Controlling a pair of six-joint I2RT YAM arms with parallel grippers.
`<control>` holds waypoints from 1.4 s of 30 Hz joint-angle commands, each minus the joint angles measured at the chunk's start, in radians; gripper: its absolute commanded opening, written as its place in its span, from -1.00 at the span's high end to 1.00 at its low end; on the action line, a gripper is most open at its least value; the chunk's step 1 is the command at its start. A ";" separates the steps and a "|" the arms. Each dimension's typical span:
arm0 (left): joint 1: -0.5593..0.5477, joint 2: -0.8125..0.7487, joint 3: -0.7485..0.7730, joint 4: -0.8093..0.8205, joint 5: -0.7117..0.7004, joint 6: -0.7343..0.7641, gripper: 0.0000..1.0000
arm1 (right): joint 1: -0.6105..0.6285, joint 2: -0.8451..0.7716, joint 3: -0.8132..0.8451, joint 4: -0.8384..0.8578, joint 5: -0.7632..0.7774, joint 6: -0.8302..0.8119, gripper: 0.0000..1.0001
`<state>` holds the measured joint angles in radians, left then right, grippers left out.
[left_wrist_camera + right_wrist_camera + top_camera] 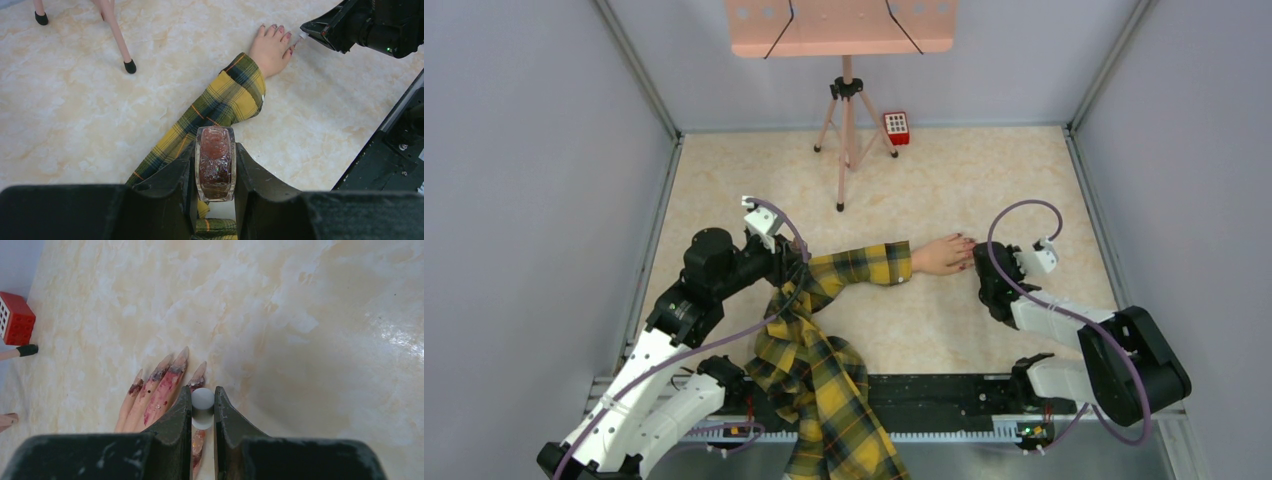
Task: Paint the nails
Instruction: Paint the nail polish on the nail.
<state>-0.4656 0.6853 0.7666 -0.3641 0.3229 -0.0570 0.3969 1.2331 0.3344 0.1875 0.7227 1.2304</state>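
The pale mannequin hand [942, 256] lies flat on the table in a yellow-black plaid sleeve [864, 265]. Its nails [159, 374] are dark red, and red smears run along the fingers [162, 395]. My right gripper [202, 396] is shut on a white brush cap [202, 405], just over the fingertips. From the left wrist view the brush [299, 39] touches the outermost finger of the hand [270, 50]. My left gripper [215, 150] is shut on a small glass polish bottle [215, 162] with red contents, above the sleeve [220, 100] near the elbow.
A pink tripod [847, 120] carrying a peach board [839, 25] stands at the back. A small red keypad box [896, 127] sits beside it. The plaid shirt [824, 390] drapes over the black rail [944, 395] at the near edge. Grey walls enclose three sides.
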 commanded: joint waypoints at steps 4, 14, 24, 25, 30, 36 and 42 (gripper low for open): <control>0.002 -0.010 0.023 0.039 -0.007 0.002 1.00 | 0.011 0.005 0.034 0.029 0.046 -0.012 1.00; 0.003 -0.011 0.023 0.040 -0.007 0.001 1.00 | -0.007 -0.016 0.042 0.025 0.073 -0.035 1.00; 0.003 -0.022 0.025 0.040 -0.021 0.002 1.00 | -0.059 -0.209 0.033 -0.062 0.114 -0.133 1.00; 0.003 -0.022 0.025 0.040 -0.022 -0.001 1.00 | -0.059 -0.237 0.030 -0.073 0.119 -0.151 1.00; 0.003 -0.024 0.022 0.047 -0.017 -0.001 1.00 | -0.061 -0.417 0.024 -0.130 0.114 -0.275 1.00; 0.003 -0.033 0.016 0.102 0.066 -0.021 1.00 | -0.060 -0.615 0.042 -0.211 0.047 -0.430 1.00; 0.003 0.023 0.073 0.109 0.114 -0.080 1.00 | -0.060 -0.746 0.060 -0.208 -0.161 -0.580 1.00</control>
<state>-0.4656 0.6769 0.7704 -0.3344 0.3744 -0.0860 0.3435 0.5472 0.3370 -0.0158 0.7189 0.7940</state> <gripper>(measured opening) 0.317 0.093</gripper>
